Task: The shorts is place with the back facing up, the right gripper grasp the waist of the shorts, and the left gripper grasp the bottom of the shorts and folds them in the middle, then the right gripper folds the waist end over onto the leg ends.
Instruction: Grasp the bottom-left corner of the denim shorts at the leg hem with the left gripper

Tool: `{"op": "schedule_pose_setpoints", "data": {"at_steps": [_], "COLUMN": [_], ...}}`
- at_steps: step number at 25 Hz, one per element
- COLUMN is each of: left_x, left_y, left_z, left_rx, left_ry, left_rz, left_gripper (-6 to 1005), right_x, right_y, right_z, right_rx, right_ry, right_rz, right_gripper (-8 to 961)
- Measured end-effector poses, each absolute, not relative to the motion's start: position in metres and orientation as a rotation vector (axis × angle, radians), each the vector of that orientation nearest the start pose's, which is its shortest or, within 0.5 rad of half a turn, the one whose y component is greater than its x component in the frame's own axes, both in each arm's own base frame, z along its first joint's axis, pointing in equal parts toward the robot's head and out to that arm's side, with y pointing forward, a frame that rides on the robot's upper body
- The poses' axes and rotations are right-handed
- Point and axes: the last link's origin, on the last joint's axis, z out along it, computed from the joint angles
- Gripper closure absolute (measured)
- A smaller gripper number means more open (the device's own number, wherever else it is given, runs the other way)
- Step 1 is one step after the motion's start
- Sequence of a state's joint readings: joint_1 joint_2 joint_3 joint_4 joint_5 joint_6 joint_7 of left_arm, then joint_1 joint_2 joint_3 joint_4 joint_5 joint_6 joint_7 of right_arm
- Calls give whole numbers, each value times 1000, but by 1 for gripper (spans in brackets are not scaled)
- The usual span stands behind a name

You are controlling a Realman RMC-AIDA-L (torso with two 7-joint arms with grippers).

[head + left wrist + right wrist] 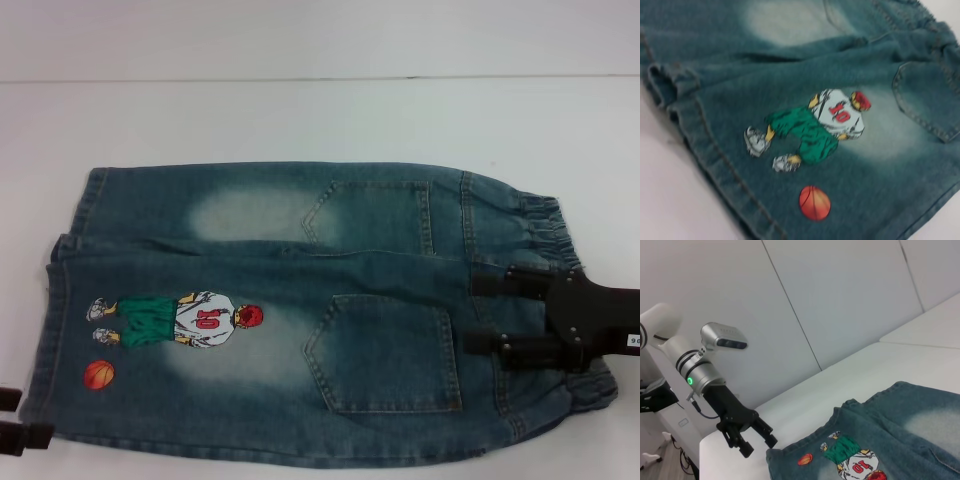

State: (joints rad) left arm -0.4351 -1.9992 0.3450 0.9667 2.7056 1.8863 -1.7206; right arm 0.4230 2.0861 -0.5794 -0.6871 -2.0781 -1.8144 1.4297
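The right gripper is reached in from the right side of the head view, its black bar carried level and its two fingers held spread apart. The left gripper is seen from the right wrist view on a silver wrist with a green light lit, borne by a white arm. It is angled downward, and its two black fingers are held apart.
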Motion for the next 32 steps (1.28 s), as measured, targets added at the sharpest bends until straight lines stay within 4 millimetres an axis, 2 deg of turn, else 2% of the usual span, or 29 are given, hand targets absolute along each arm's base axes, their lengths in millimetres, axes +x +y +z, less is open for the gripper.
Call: {"op": "schedule_pose_setpoints", "data": {"at_steps": [19,32], "left_x": [-365,-359], "left_y": [249,253], "left_z": [78,76], "left_rx": [-2622,-2642], "left_ry": [-1366,-1343], "left_rz": [30,1], "left_gripper": [98,105], "right_x": [282,283], "right_y": [272,271], "right_z": [12,13], "right_rx": [-2796,-2786], "right_ry": [803,807], "right_rz": [866,877], "right_gripper": [25,26]}}
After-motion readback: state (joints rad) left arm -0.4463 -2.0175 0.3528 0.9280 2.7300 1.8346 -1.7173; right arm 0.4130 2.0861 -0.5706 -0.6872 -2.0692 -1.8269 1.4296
